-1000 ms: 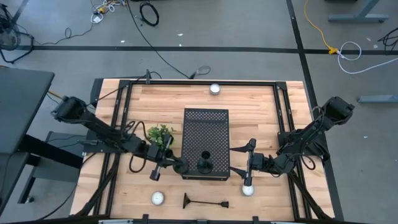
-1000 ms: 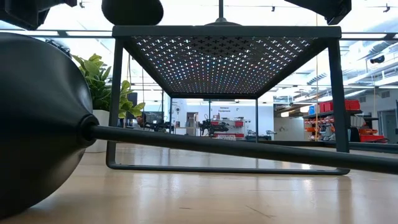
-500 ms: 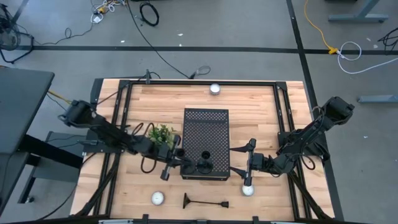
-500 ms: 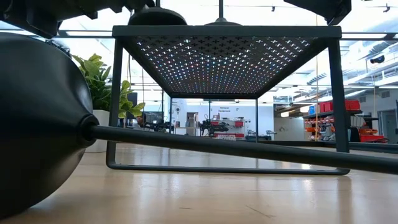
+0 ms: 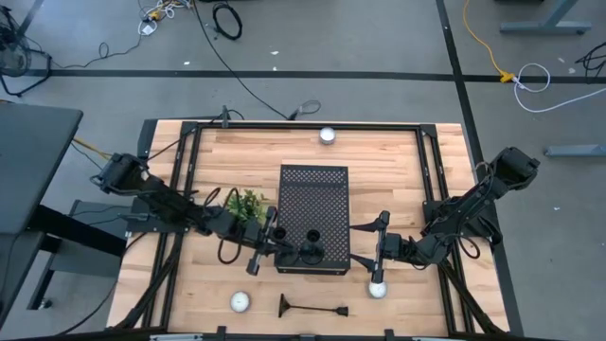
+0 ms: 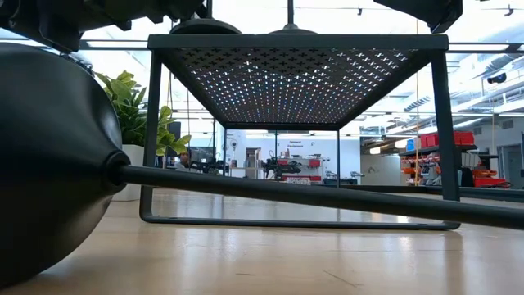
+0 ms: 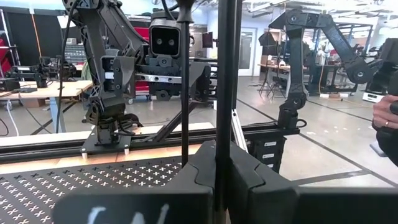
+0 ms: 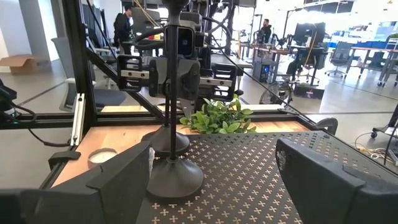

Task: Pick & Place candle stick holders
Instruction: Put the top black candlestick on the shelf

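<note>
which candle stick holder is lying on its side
The candle stick holder on the bare wood at the table's front edge, between two white candles. The other two stand upright on the black perforated box.

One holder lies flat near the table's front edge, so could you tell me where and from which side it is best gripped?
Grip the lying candle stick holder at mid-stem, coming straight down from above with the fingers across the stem. It lies on its side on the table. The thin stem has bare wood on both sides, while the round base looks too wide to pinch.
</note>
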